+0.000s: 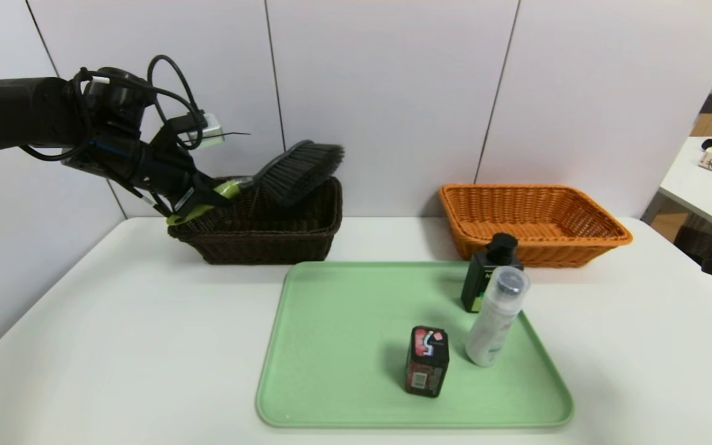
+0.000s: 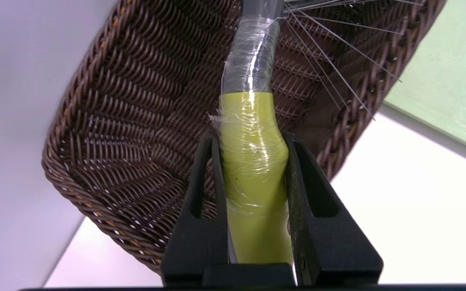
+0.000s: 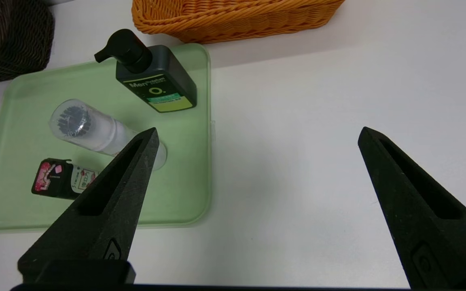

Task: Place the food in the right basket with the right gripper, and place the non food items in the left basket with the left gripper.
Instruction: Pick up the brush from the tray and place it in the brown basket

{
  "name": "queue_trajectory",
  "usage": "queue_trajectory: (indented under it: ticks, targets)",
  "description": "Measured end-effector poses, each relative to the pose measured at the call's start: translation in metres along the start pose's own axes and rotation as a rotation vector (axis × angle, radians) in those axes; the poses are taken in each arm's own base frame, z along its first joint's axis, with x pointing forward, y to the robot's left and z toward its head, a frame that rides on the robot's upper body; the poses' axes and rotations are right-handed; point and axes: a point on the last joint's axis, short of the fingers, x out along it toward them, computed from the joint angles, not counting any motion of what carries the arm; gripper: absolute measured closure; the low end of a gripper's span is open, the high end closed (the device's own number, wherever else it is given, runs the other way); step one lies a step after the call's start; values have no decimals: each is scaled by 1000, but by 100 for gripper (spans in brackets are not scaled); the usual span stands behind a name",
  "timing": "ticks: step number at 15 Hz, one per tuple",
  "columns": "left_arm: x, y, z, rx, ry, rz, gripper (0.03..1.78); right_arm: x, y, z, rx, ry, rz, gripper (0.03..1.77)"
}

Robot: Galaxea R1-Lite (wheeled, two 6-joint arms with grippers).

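white table, lime-handled brush (image 1: pixel 294 170) (dark bristles) over brown basket (image 1: pixel 269 238)

A: How many baskets are there?
B: Two: one dark brown wicker basket (image 1: pixel 269 238) and one orange wicker basket (image 1: pixel 535 222).
A: And trays?
B: One green tray (image 1: pixel 343 346).
A: How many bottles?
B: Two: one dark green pump bottle (image 1: pixel 486 278) and one white bottle (image 1: pixel 495 318) with a clear cap.
A: Anything else?
B: One black packet (image 1: pixel 427 361) and one hand brush (image 1: pixel 288 176) with a lime-green handle.
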Motion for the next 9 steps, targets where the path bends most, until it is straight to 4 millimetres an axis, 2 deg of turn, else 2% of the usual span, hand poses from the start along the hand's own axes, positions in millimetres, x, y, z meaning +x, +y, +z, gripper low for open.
queue_trajectory:
  ticks: [3,9]
  targets:
    - [9,10,-5,22,-30,35,138,-1,0,-2,0,2,-4,10]
    - [24,14,-14,17,-22,27,138,-1,-1,-4,-1,2,-3,10]
